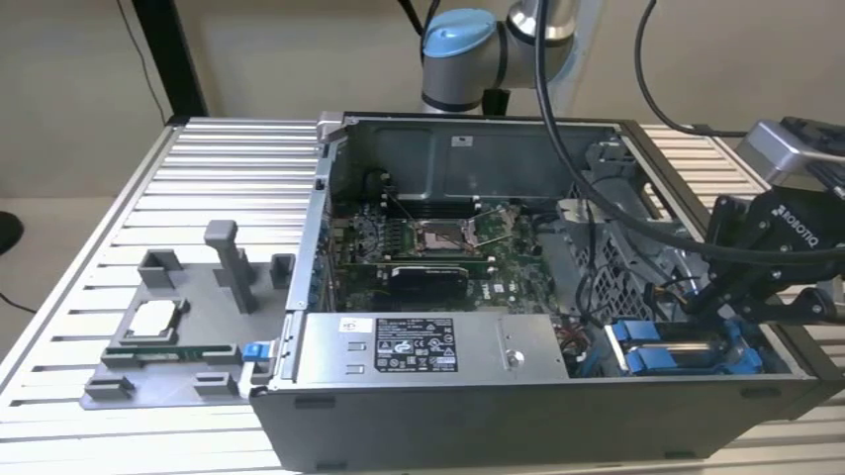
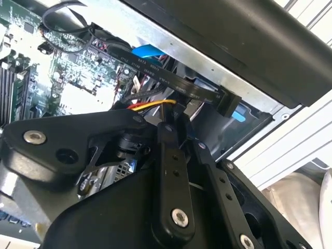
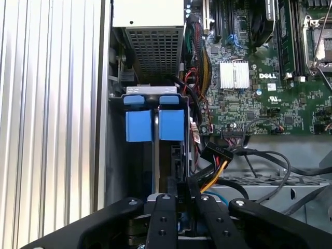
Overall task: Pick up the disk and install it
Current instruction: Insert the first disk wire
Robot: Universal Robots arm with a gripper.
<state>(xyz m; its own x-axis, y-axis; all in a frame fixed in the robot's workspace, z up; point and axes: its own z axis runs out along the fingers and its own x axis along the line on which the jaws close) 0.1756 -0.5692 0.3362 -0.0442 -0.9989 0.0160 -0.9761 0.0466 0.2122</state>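
So I've got the arm parked over the open computer case (image 1: pixel 528 396), at the corner on the exterior view's right, nearest the camera. The gripper (image 1: pixel 723 309) hangs down right above the drive bay there. The disk (image 1: pixel 687 354) is sitting in that bay already: in the exterior view I see a silver-grey strip with the blue carrier bracket at each end, tucked in between the grey power supply box (image 1: pixel 429 348) and the case wall.

In the first wrist view I'm looking straight down the bay. Two blue tabs (image 3: pixel 154 124) sit side by side with a thin metal edge running between them toward the gripper's (image 3: pixel 179 207) black linkages. Whether that edge is the disk's own or the bay's, I can't tell. The linkages look pulled in close together, but the fingertips are hidden behind the gripper body, so I honestly can't tell whether the claw is pinching anything or just hovering.

A black connector with yellow and red wires (image 3: pixel 215 161) hangs just beside the bay. The motherboard (image 3: pixel 259 93) stretches out past it.

Off to the exterior view's left, a grey fixture tray (image 1: pixel 172 346) rests on the slatted table (image 1: pixel 212 168), right beside the case.
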